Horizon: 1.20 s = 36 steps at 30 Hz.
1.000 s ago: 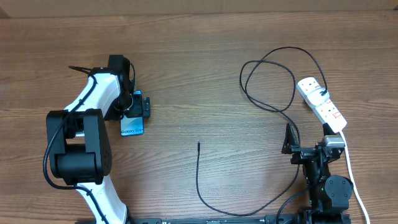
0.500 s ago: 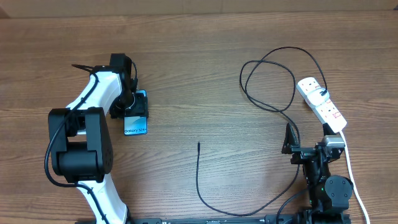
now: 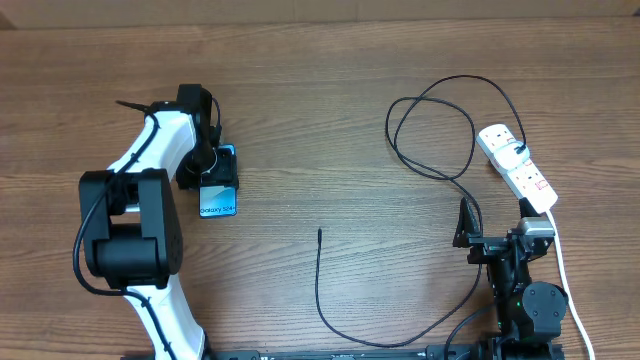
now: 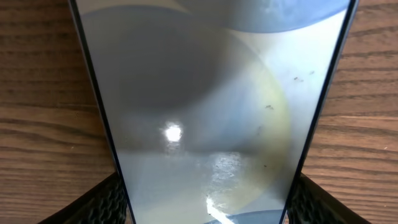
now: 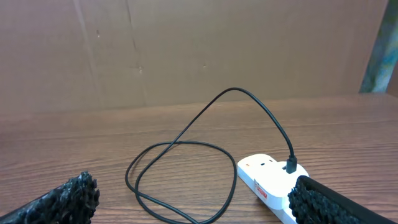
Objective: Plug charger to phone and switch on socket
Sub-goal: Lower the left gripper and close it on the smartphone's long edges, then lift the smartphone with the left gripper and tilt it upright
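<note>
**Near edge.** The charger (image 3: 319, 275) sweeps in a shallow curve along the near side of the table (image 3: 350, 60). Its free connector tip lies bare on the wood between the two arms, touching nothing.

**Right arm.** The right gripper (image 5: 193, 199) is raised above the table by its base. Its jaws are spread wide with nothing between them.

**Left, mid-table.** The left gripper (image 4: 205, 202) is clamped on the phone (image 3: 217, 192), with its ribbed fingers (image 4: 99, 202) bearing on both long edges. The phone faces screen up at the left of the table, well apart from the connector tip. It cannot be told whether the phone rests on the wood or is held just clear of it.

**Far right.** The socket (image 3: 517, 170) lies diagonally on the table. The charger's plug is seated in its middle outlet, and the black cable coils in loose loops to the left of the strip. A thick white cord (image 3: 562, 260) leaves the socket's near end and passes beside the right arm. The position of the red switches cannot be made out.
</note>
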### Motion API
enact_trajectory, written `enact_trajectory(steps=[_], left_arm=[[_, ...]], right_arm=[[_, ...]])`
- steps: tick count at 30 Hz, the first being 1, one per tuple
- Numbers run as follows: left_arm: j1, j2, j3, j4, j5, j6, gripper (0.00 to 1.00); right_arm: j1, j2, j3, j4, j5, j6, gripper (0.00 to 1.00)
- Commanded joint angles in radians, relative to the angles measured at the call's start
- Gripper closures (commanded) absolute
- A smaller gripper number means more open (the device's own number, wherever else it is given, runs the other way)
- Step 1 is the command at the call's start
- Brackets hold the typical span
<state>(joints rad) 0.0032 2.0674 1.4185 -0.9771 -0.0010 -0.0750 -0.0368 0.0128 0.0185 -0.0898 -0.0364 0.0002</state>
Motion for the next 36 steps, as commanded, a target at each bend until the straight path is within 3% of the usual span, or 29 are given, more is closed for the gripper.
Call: enact_trajectory(steps=[1,10,21,36], left_arm=[[0.003,0.053,0.048,-0.043,0.063,-0.017,0.51],[0.003,0.053,0.156,-0.131,0.207,-0.014,0.55],[0.003,0.053,0.159,-0.170,0.289,-0.006,0.55],[0.003,0.053,0.160,-0.170,0.510,0.005,0.59]], right_arm=[[0.007,-0.010,-0.010,0.006,0.010,0.002,0.00],[0.007,-0.010,-0.010,0.006,0.010,0.003,0.00],[0.007,-0.010,-0.010,0.006,0.010,0.003,0.00],[0.007,-0.010,-0.010,0.006,0.010,0.002,0.00]])
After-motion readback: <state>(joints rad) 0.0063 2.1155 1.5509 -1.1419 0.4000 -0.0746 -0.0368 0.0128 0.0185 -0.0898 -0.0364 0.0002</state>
